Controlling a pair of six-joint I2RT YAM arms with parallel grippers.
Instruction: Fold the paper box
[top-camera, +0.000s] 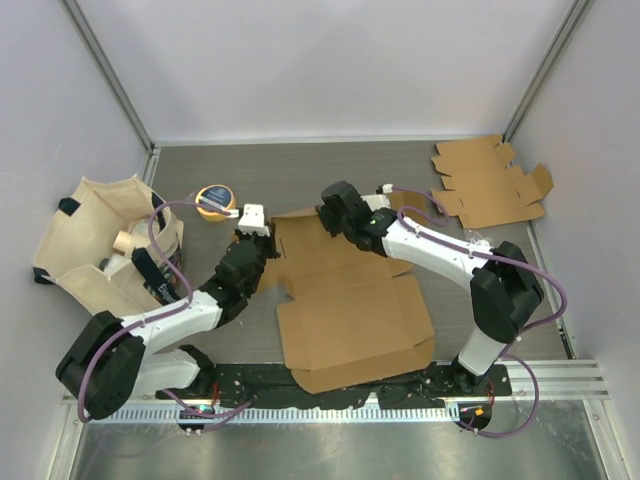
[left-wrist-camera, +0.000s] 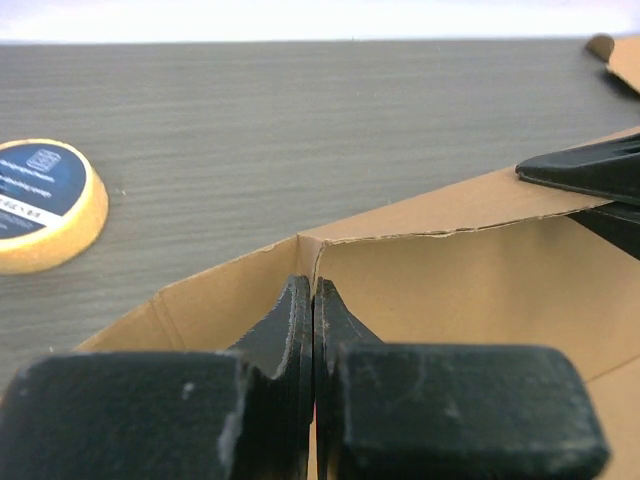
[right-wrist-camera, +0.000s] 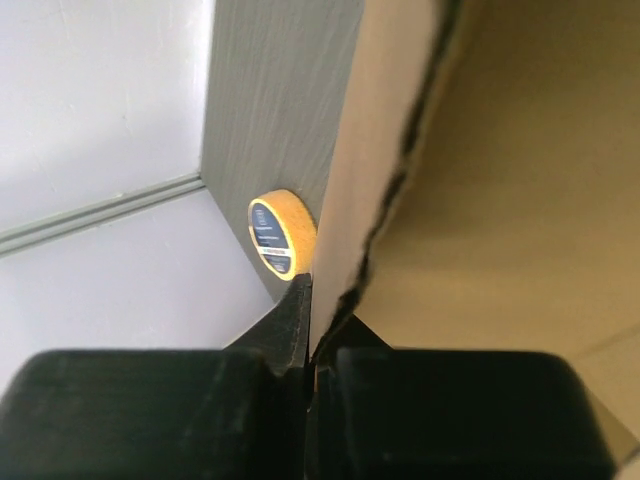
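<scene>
The paper box (top-camera: 350, 310) is a brown cardboard blank lying mostly flat in the middle of the table, with its far-left walls raised. My left gripper (top-camera: 262, 245) is at the box's left edge. In the left wrist view its jaws (left-wrist-camera: 313, 290) are pressed together on a thin flap seen edge-on, where two raised walls (left-wrist-camera: 440, 270) meet. My right gripper (top-camera: 325, 215) is at the box's far edge, and its black fingers (left-wrist-camera: 590, 170) show on top of that wall. In the right wrist view it (right-wrist-camera: 318, 300) is shut on the upright cardboard wall (right-wrist-camera: 370, 180).
A yellow tape roll (top-camera: 213, 200) with a blue label lies just beyond the box's left corner. A beige canvas bag (top-camera: 100, 245) stands at the far left. A second flat cardboard blank (top-camera: 490, 182) lies at the back right. White walls enclose the table.
</scene>
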